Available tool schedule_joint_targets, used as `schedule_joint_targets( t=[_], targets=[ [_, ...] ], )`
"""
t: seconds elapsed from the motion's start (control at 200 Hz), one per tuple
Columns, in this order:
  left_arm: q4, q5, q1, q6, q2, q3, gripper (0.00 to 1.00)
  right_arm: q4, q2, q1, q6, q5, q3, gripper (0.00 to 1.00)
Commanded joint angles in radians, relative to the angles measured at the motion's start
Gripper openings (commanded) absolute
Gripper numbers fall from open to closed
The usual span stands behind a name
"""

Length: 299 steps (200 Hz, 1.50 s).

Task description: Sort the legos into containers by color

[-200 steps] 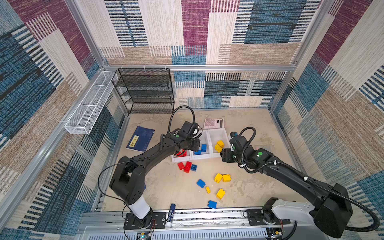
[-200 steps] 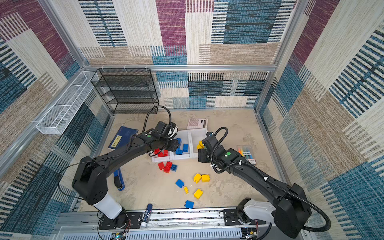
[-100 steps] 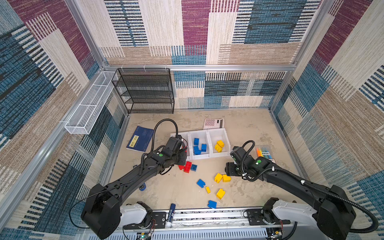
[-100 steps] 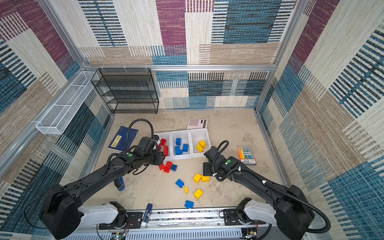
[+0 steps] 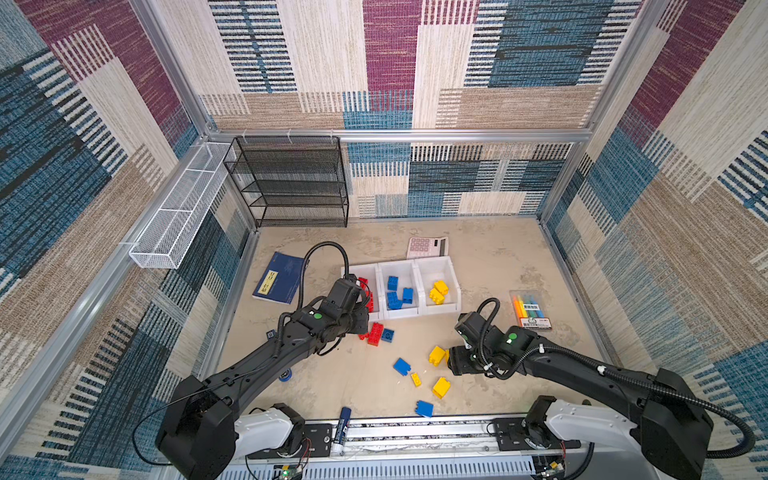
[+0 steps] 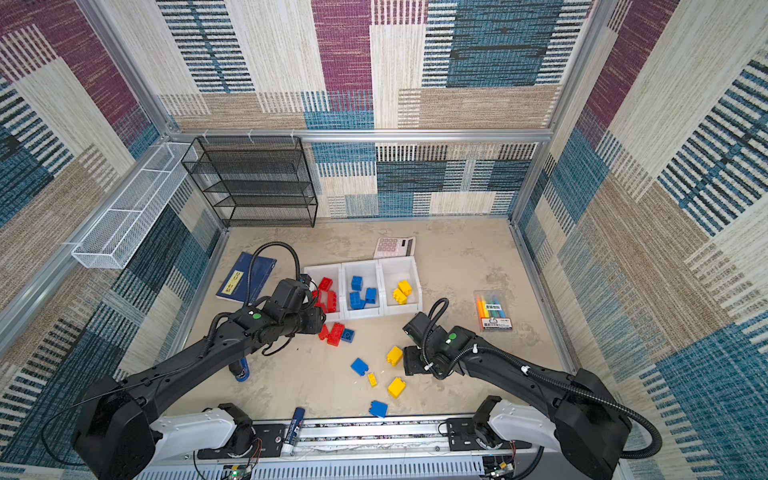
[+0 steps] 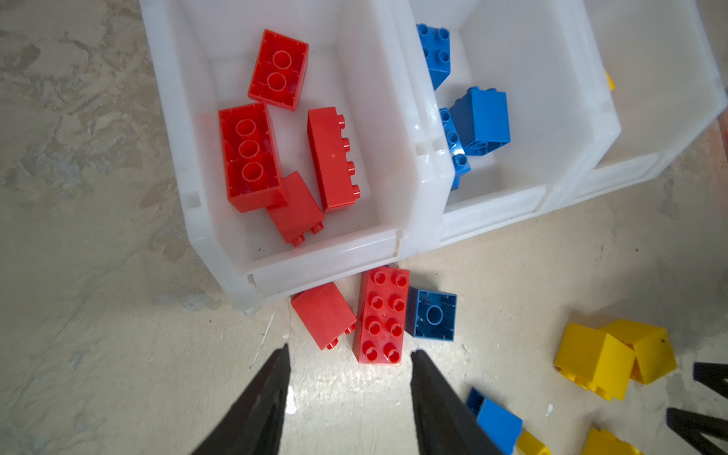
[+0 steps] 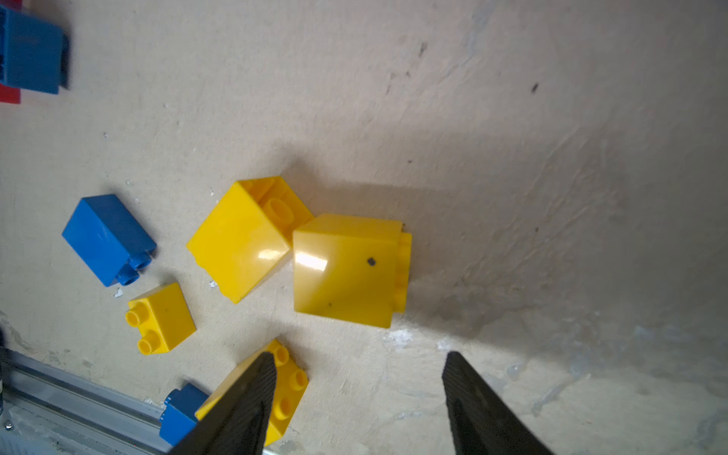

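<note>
Glossy plastic legos point(image 8: 342, 272); rough matt tabletop point(image 8: 512, 118).

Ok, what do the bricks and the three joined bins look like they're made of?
The bricks: hard, glossy plastic, judging by sharp highlights and moulded studs. The bins: smooth white plastic with a soft sheen, possibly slightly translucent at the walls.

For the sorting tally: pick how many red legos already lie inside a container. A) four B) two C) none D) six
A: the left wrist view shows four red legos lying inside one container, while two loose red bricks sit on the table just outside its front wall.
</note>
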Motion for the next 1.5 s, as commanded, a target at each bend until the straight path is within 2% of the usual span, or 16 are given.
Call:
schedule_joint_targets(
  t=[0.0, 0.22, 0.526, 0.942, 1.252, 1.397, 1.492],
  targets=[
    [0.013, 0.003, 0.000, -0.030, -0.012, -0.005, 0.53, 0.027, 0.030, 0.000, -0.020, -0.007, 0.018, 0.70],
    [0.036, -0.016, 0.000, -0.034, -0.043, -0.035, 0.53, 0.011, 0.123, 0.002, -0.062, 0.030, 0.064, 0.71],
    [0.054, -0.028, 0.000, -0.022, 0.020, -0.012, 0.53, 0.035, 0.242, 0.002, -0.101, 0.038, 0.095, 0.68],
    [0.042, -0.017, 0.001, -0.012, 0.101, 0.045, 0.53, 0.070, 0.245, -0.010, -0.104, 0.059, 0.114, 0.50],
    [0.022, -0.035, 0.000, -0.031, 0.060, 0.024, 0.53, 0.019, 0.190, -0.050, -0.110, 0.090, 0.135, 0.47],
    [0.039, -0.036, 0.000, -0.044, 0.045, 0.004, 0.53, 0.024, 0.186, -0.080, -0.144, 0.117, 0.211, 0.47],
    [0.032, -0.023, 0.001, -0.039, 0.049, 0.014, 0.53, 0.074, 0.216, -0.119, -0.211, 0.095, 0.292, 0.47]
  ],
)
